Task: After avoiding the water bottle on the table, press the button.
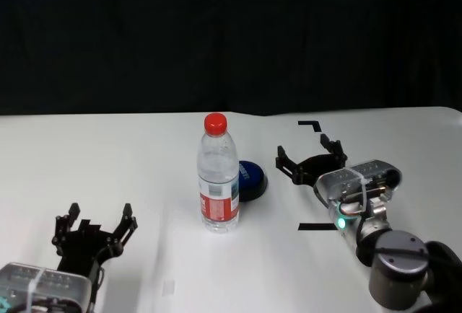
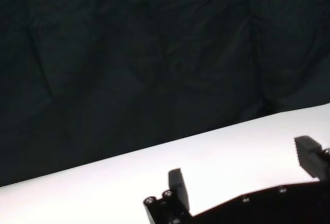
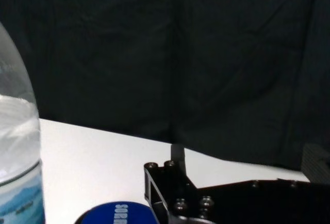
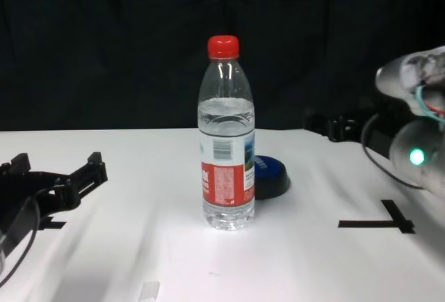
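Right claw (image 1: 310,160), released, hovers just beside the button (image 1: 250,179), behind the water bottle (image 1: 218,176).

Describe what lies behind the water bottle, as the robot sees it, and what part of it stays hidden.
Behind the water bottle sits the button on the table. Its right side and top show; its left edge is covered by the bottle.

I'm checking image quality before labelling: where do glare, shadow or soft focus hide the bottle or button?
Head view: the water bottle is sharp and hides the button's left edge. Chest view: bright table, faint shadow, white part of the right arm blurred. Right wrist view: bottle edge close and soft, button cut off by the frame. Left wrist view: neither appears.
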`<action>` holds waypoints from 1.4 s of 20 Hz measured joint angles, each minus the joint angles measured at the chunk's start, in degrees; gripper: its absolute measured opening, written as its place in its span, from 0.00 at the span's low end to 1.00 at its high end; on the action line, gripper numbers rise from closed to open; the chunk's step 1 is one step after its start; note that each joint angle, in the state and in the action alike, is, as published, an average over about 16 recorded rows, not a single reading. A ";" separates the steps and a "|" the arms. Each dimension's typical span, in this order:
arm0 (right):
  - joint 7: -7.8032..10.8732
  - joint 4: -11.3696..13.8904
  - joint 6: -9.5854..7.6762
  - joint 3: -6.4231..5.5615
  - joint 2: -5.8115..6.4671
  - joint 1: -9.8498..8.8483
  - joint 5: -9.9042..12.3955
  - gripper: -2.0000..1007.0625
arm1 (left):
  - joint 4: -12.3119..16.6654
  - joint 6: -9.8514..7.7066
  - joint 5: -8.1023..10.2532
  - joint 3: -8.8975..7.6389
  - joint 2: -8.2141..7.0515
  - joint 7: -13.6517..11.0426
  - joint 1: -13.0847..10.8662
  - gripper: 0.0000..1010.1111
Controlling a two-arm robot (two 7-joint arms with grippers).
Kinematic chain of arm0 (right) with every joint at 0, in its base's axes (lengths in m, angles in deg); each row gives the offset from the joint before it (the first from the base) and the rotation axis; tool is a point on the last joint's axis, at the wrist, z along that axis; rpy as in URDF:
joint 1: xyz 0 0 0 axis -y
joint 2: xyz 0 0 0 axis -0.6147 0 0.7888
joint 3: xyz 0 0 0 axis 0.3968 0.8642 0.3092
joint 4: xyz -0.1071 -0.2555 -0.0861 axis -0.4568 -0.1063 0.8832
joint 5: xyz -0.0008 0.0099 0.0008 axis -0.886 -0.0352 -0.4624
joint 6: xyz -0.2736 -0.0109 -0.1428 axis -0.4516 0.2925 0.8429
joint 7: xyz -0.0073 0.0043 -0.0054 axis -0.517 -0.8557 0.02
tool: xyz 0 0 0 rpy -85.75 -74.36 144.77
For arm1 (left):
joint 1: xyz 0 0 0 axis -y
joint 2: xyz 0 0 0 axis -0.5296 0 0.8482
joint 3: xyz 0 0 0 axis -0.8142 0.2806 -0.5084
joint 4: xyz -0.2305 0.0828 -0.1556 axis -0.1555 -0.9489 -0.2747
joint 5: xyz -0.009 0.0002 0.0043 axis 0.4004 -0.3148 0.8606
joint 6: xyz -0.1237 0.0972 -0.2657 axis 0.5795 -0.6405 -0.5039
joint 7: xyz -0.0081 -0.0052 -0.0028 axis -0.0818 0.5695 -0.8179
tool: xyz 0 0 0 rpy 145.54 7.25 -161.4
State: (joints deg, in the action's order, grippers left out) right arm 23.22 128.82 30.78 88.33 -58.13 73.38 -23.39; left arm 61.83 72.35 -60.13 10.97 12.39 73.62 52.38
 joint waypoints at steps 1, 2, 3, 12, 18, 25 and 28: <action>-0.09 1.31 -0.32 -0.14 0.15 -0.97 0.08 1.00 | 0.00 0.00 0.00 0.00 0.00 0.00 0.00 1.00; -0.17 2.55 -0.63 -0.28 0.29 -1.92 0.17 1.00 | 0.00 0.00 0.00 0.00 0.00 0.00 0.00 1.00; -0.23 3.76 -0.93 -0.40 0.42 -2.86 0.26 1.00 | 0.00 0.00 0.00 0.00 0.00 0.00 0.00 1.00; -0.31 12.76 -2.92 -0.93 1.32 -10.56 0.95 1.00 | 0.00 0.00 0.00 0.00 0.00 0.00 0.00 1.00; -0.07 17.29 -3.97 -0.76 1.70 -15.08 1.44 1.00 | 0.00 0.00 0.00 0.00 0.00 0.00 0.00 1.00; 0.75 20.94 -4.75 0.30 2.19 -19.06 1.86 1.00 | 0.01 0.00 0.00 0.00 0.00 0.00 0.00 1.00; 1.36 21.92 -4.93 1.07 2.52 -20.12 2.02 1.00 | 0.01 0.00 0.00 0.00 0.00 0.00 0.00 1.00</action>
State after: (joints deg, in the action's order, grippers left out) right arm 24.59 150.74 25.86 89.40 -55.61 53.26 -21.37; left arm 61.83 72.35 -60.13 10.97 12.39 73.63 52.38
